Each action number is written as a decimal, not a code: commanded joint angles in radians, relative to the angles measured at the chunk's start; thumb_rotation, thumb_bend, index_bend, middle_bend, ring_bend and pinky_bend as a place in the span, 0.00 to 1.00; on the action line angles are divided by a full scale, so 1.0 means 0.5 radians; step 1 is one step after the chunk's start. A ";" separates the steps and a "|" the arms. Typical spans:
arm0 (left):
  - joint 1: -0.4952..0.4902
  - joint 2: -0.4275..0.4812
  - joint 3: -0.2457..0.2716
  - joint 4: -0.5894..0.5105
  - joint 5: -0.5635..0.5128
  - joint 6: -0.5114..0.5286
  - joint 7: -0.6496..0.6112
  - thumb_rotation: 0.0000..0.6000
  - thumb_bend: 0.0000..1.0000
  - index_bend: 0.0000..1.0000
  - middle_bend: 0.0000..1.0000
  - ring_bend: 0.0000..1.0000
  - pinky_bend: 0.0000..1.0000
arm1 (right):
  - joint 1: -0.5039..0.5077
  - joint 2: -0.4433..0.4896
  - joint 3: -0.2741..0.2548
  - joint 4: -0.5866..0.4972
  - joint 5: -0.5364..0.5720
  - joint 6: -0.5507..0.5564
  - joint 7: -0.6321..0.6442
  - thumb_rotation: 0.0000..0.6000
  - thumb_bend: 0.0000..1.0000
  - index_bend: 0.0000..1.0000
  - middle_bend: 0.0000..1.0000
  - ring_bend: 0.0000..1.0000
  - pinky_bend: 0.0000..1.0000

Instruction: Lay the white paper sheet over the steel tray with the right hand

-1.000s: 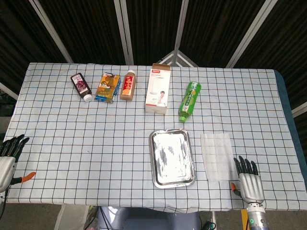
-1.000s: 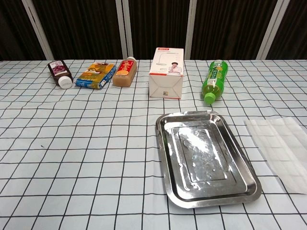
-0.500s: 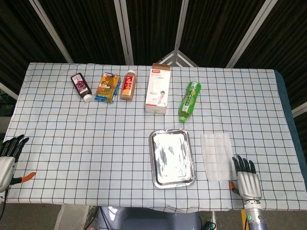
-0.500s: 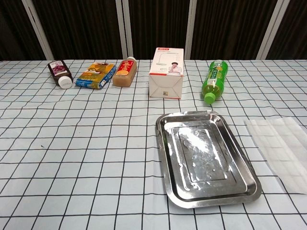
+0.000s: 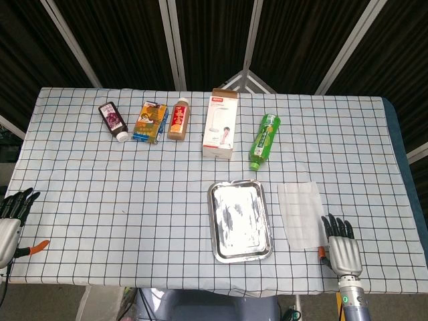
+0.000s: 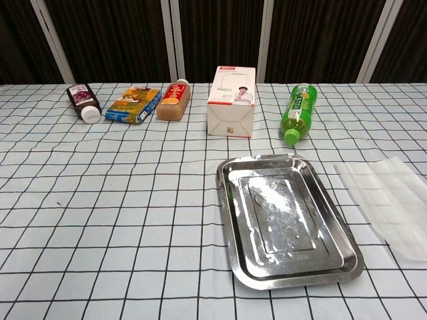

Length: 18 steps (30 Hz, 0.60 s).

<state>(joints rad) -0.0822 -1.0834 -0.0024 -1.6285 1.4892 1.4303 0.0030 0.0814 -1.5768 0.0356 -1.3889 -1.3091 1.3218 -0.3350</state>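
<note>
White paper sheet flat on table, just right of steel tray. Right hand at sheet's near right corner, fingers spread, gripping nothing. Left hand likewise empty, far left.

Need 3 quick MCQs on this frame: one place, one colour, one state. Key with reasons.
1. Where does the paper sheet lie?
A. On the table, right of the steel tray
B. Inside the tray
C. Under the white box

2. What colour is the bottle lying nearest the white box?
A. Red
B. Green
C. Blue

3. What is the right hand doing?
A. Gripping the tray
B. Lifting the sheet clear of the table
C. Resting by the sheet's near right corner, lifting nothing

Key: 1 A, the sheet sits flat on the checked cloth beside the tray. 2 B, the bottle beside the box is green. 3 C, its fingers point up the table and the sheet lies flat.
</note>
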 commanded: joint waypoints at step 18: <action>0.003 0.005 0.001 -0.007 -0.002 0.002 -0.006 1.00 0.00 0.00 0.00 0.00 0.00 | 0.028 -0.062 0.031 0.102 0.054 -0.057 0.014 1.00 0.52 0.00 0.00 0.00 0.00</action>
<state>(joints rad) -0.0806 -1.0808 -0.0019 -1.6319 1.4885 1.4314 -0.0001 0.0944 -1.6061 0.0500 -1.3393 -1.2813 1.2936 -0.3294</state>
